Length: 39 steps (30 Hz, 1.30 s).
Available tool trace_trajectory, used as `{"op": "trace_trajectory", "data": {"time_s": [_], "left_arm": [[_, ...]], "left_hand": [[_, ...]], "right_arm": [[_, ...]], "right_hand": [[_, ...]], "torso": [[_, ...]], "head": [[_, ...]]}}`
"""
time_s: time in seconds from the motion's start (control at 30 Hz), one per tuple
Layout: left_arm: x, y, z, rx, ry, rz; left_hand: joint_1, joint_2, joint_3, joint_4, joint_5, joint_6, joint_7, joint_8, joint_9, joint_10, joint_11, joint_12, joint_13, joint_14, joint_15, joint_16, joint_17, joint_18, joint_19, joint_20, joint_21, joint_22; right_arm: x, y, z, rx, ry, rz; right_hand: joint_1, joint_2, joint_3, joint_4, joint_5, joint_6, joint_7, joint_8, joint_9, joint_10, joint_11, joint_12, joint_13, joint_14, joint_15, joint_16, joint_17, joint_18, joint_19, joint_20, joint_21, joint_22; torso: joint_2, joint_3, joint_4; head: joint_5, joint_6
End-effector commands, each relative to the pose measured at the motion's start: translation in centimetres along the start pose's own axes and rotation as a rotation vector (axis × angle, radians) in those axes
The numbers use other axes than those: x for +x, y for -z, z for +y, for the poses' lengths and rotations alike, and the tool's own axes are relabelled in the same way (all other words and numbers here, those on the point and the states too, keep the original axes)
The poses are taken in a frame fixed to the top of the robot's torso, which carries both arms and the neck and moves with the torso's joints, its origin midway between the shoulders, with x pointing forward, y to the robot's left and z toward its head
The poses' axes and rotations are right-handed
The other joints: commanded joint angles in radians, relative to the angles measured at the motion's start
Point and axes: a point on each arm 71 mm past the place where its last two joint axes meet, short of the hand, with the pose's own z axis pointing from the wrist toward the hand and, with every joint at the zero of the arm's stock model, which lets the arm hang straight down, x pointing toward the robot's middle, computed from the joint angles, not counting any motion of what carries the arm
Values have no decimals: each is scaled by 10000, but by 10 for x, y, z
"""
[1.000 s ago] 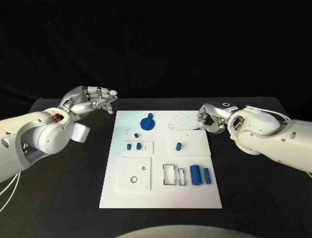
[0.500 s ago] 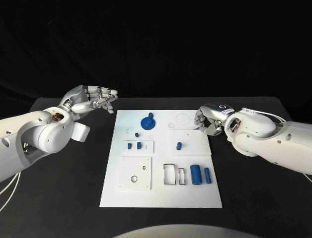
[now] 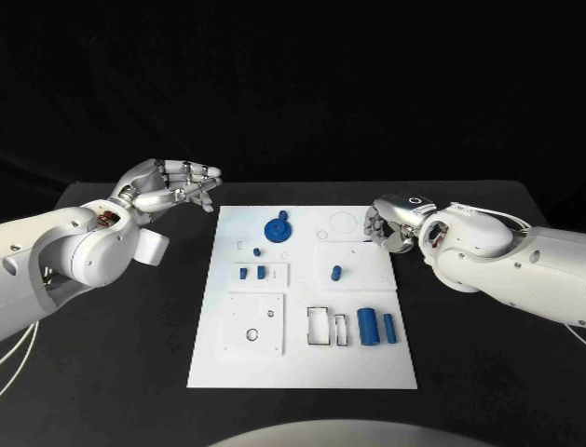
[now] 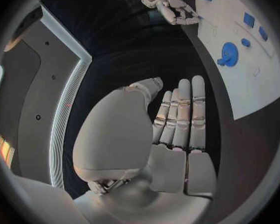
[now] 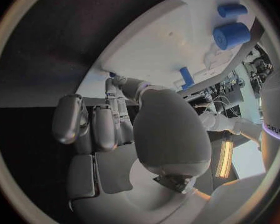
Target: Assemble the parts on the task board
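**Both hands wait beside the board, the right one holding a small blue part**

The flat white plastic task board [image 3: 301,307] lies in the middle of the black table [image 3: 131,372]. Small blue parts sit on it. A round blue wheel-shaped part [image 3: 278,229] lies near the board's far edge. A fat blue cylinder [image 3: 368,326] and a thinner blue cylinder [image 3: 388,329] lie side by side near the board's right edge, closer to the robot. A small blue peg [image 3: 335,273] stands near the middle, and two little blue blocks [image 3: 252,273] sit toward the left edge.

The silver left hand [image 3: 171,186] hovers off the far left corner of the board. In the left wrist view its fingers [image 4: 180,114] are mostly straight, lie side by side, and hold nothing. The silver right hand [image 3: 389,226] is just beside the board's right edge, near the far corner. Its fingers [image 5: 93,127] look curled in, and it holds a small blue part at its fingertips, though the arm hides part of it from above.

No part looks joined yet, so the job is likely at its start. To do the next step well, the right hand should keep its grip and carry the held part to its place. It should move slowly, so nearby parts are not bumped.
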Motion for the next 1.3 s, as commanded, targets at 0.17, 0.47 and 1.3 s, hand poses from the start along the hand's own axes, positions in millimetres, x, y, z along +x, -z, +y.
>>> {"op": "trace_trajectory", "data": {"time_s": [0.17, 0.47, 1.3], "left_arm": [[2, 0, -1, 58, 64, 160], [2, 0, -1, 43, 68, 173], [1, 0, 0, -10, 62, 160]], "left_hand": [[-47, -51, 52, -65, 21, -46, 73, -25, -7, -50, -4, 32, -15, -71, 16, -61, -17, 136, -34, 7, -32, -4], [-47, -51, 52, -65, 21, -46, 73, -25, -7, -50, -4, 32, -15, -71, 16, -61, -17, 136, -34, 7, -32, -4], [-96, -49, 57, -66, 17, -50, 78, -30, -6, -60, 0, 36, -17, -67, 22, -70, -19, 133, -38, 12, -34, -5]], "right_arm": [[2, -2, -1, -19, 282, -12], [2, -3, 0, -11, 334, -194], [3, -9, 1, 152, 411, -318]], "right_hand": [[-3, 152, -67, 36, -35, 140, -12, 79, 24, 121, -29, 42, 18, 151, -62, 20, -7, -28, 31, -50, 89, 981], [15, 178, -68, 40, -34, 161, -18, 88, 32, 140, -38, 45, 23, 150, -70, 14, -16, -30, 39, -59, 96, 984], [57, -115, -188, 100, -34, -481, 177, -313, -79, -425, 187, -323, -73, 160, 93, 25, 4, -36, 52, 33, -7, 960]], "torso": [[-4, 2, -3], [-10, -1, -9], [-7, 1, -10]], "head": [[20, -21], [15, -27], [-3, 1]]}}
